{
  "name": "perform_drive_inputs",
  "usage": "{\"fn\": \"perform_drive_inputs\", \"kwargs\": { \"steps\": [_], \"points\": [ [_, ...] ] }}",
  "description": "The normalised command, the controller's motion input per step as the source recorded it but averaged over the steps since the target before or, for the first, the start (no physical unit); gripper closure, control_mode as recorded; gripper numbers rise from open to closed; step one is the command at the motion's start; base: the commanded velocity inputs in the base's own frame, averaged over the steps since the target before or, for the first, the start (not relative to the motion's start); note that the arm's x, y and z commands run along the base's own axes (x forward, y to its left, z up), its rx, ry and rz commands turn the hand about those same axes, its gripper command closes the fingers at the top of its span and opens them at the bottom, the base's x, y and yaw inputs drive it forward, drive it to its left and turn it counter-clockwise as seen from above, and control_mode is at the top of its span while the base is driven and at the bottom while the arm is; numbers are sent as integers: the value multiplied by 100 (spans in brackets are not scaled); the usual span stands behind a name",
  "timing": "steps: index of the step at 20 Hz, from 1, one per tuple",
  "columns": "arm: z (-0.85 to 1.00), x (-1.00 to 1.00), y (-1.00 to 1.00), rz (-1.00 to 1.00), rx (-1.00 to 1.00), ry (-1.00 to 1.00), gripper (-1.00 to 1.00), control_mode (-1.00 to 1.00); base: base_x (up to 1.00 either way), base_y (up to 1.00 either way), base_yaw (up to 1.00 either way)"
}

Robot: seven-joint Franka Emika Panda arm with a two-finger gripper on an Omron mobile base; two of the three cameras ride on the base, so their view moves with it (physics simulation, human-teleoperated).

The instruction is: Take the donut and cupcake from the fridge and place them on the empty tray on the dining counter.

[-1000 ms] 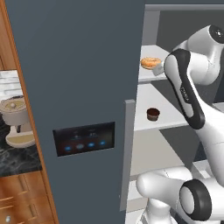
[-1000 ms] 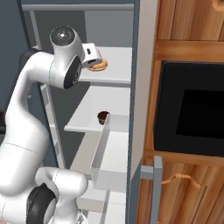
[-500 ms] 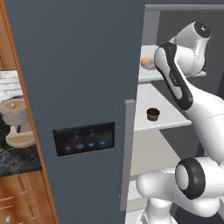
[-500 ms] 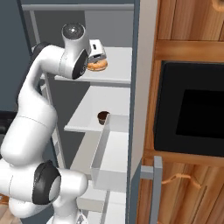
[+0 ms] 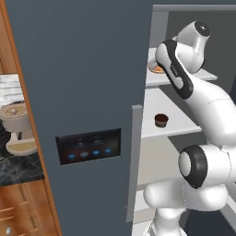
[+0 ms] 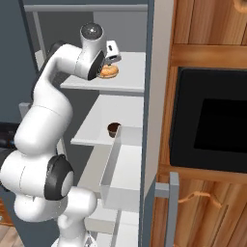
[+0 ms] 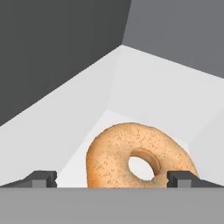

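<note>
The hand [image 7: 112, 179] hangs open right at the donut [image 7: 140, 156], which lies just below its fingertips on the upper fridge shelf [image 6: 130, 77]. The cupcake [image 6: 114, 129] waits on the shelf below; nothing is moved yet.

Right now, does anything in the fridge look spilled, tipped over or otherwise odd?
Nothing stands out. The donut lies flat on the upper white shelf just below the open gripper's fingertips, and the cupcake sits upright on the shelf below. No spills or damage show.
</note>
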Motion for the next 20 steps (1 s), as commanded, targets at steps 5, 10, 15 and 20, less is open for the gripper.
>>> {"fn": "perform_drive_inputs", "kwargs": {
  "steps": [5,10,15,20],
  "points": [
    [-16,20,4,1,-3,0,-100,-100,0,0,0],
    [-14,6,10,0,-4,0,-100,-100,0,0,0],
    [-14,7,10,0,-4,0,-100,-100,0,0,0],
    [-7,19,1,1,0,6,-100,-100,0,0,0]
  ]
}}
